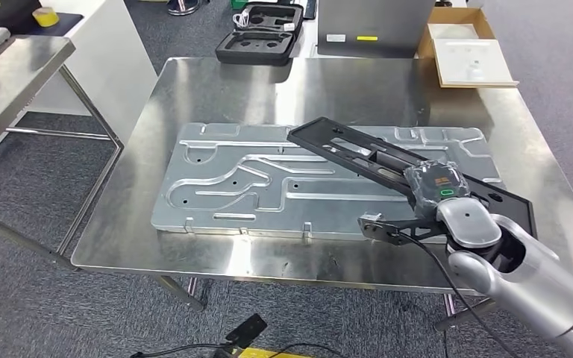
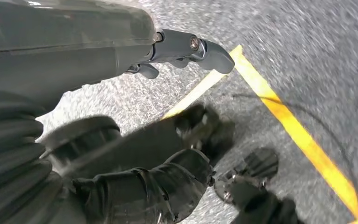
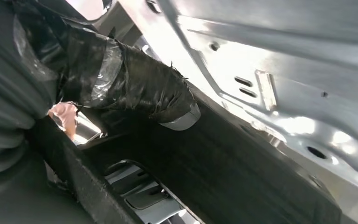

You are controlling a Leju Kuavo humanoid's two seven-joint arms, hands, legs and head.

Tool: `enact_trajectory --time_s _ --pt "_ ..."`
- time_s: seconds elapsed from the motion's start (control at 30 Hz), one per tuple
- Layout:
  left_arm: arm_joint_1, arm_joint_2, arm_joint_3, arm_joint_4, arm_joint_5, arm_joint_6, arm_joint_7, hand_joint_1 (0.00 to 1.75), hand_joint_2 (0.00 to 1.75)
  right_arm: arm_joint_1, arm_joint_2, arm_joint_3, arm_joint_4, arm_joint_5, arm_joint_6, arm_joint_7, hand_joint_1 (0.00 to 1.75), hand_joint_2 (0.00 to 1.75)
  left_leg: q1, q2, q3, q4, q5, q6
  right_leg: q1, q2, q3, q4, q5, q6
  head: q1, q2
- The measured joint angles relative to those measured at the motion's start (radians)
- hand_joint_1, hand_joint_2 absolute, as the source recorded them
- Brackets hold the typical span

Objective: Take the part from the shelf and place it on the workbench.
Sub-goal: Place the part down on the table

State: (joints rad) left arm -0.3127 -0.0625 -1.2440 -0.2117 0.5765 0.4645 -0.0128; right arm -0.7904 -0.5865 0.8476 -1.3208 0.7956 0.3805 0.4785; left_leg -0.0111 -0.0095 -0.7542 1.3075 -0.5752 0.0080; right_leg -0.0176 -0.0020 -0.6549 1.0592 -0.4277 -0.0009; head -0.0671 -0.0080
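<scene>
A long black flat part (image 1: 343, 145) lies slantwise over the silver machined plate (image 1: 224, 179) on the steel workbench (image 1: 268, 89). My right hand (image 1: 436, 186) grips its near right end at the bench's right front. In the right wrist view the tape-wrapped thumb (image 3: 144, 88) presses on the black part (image 3: 242, 163), with the silver plate (image 3: 284, 60) just beyond. Whether the part's far end touches the plate I cannot tell. My left hand (image 2: 168, 116) hangs over the grey floor, its fingers apart and nothing in it.
Beyond the bench, a black foam case (image 1: 261, 37), a grey cabinet (image 1: 373, 26) and a cardboard box (image 1: 466, 52) stand on a white table. A second steel table (image 1: 7, 74) is at the left. A yellow floor line (image 2: 279, 107) runs under the left hand.
</scene>
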Motion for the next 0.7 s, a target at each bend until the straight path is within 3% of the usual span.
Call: enact_trajectory --time_s 0.03,0.07,0.17,0.23,0.33,0.4,0.47,0.53,0.57,0.6,0.67,0.7 --pt "-0.005 -0.004 -0.007 -0.001 -0.008 -0.024 0.016 0.00 1.75 -0.004 0.011 0.008 0.013 0.000 -0.003 -0.007 1.75 1.75 0.000 0.000 -0.010 0.012 0.007 0.002 0.002 0.000 0.000 0.000 0.000 0.000 0.000 0.000" --pt "-0.010 -0.006 -0.013 -0.001 -0.015 -0.046 0.032 0.00 1.75 -0.007 0.023 0.017 0.025 0.000 -0.005 -0.015 1.75 1.75 0.000 0.000 -0.001 -0.013 0.031 0.006 0.003 0.001 0.001 0.000 0.000 -0.001 0.000 0.000" --pt "-0.027 -0.012 -0.027 -0.002 -0.030 -0.079 0.054 0.00 1.75 -0.018 0.055 0.040 0.057 -0.001 -0.018 -0.039 1.75 1.75 -0.008 0.000 0.090 -0.206 0.121 0.026 0.006 0.003 0.003 -0.001 0.001 0.000 0.001 0.000" --pt "-0.040 -0.017 -0.030 -0.002 -0.038 -0.066 0.048 0.00 1.75 -0.026 0.076 0.054 0.086 -0.003 -0.039 -0.054 1.75 1.75 -0.015 0.000 0.122 -0.271 0.136 0.034 0.005 0.003 0.004 -0.006 0.003 0.004 0.000 0.000" --pt "-0.050 -0.022 -0.031 -0.002 -0.045 -0.029 0.028 0.00 1.75 -0.030 0.102 0.076 0.131 -0.004 -0.071 -0.072 1.75 1.75 -0.013 0.000 0.134 -0.294 0.147 0.040 0.006 0.001 0.003 -0.008 0.003 0.017 0.000 0.000" --pt "-0.054 -0.026 -0.031 -0.004 -0.045 -0.014 0.017 0.00 1.75 -0.035 0.113 0.089 0.159 -0.004 -0.087 -0.085 0.87 0.87 -0.007 0.001 0.147 -0.317 0.159 0.048 0.008 0.002 -0.020 0.044 -0.030 0.024 0.003 0.000" --pt "-0.054 -0.029 -0.031 -0.006 -0.045 -0.009 0.009 0.00 1.75 -0.039 0.121 0.100 0.187 -0.004 -0.098 -0.094 0.00 0.00 -0.007 0.002 0.150 -0.319 0.160 0.052 0.007 0.002 -0.073 0.160 -0.084 0.028 0.005 0.000" --pt "-0.050 -0.029 -0.031 -0.007 -0.043 -0.009 0.004 0.00 1.75 -0.039 0.125 0.109 0.213 -0.004 -0.101 -0.097 0.00 0.00 -0.007 0.002 0.148 -0.314 0.157 0.054 0.005 0.002 -0.111 0.239 -0.103 0.033 0.006 0.000" --pt "-0.048 -0.029 -0.031 -0.007 -0.043 -0.010 0.003 0.00 1.75 -0.038 0.126 0.114 0.223 -0.005 -0.102 -0.098 0.00 0.00 -0.006 0.001 0.147 -0.310 0.155 0.053 0.002 0.001 -0.107 0.228 -0.088 0.036 0.006 0.000" --pt "-0.047 -0.030 -0.031 -0.007 -0.043 -0.011 0.003 0.00 1.75 -0.038 0.126 0.117 0.231 -0.005 -0.103 -0.099 0.00 0.00 -0.006 0.001 0.147 -0.303 0.151 0.051 -0.001 0.001 -0.083 0.180 -0.058 0.038 0.006 0.000" --pt "-0.047 -0.029 -0.031 -0.007 -0.042 -0.008 0.004 0.00 0.87 -0.038 0.128 0.121 0.242 -0.007 -0.107 -0.100 0.00 0.00 -0.007 0.000 0.142 -0.286 0.139 0.043 -0.004 0.000 -0.020 0.057 -0.013 0.040 0.006 0.000" --pt "-0.047 -0.029 -0.031 -0.007 -0.042 -0.004 0.004 0.00 0.44 -0.038 0.129 0.122 0.246 -0.008 -0.111 -0.100 0.00 0.00 -0.008 0.000 0.138 -0.277 0.133 0.038 -0.004 0.001 0.000 0.018 -0.004 0.037 0.006 0.000"
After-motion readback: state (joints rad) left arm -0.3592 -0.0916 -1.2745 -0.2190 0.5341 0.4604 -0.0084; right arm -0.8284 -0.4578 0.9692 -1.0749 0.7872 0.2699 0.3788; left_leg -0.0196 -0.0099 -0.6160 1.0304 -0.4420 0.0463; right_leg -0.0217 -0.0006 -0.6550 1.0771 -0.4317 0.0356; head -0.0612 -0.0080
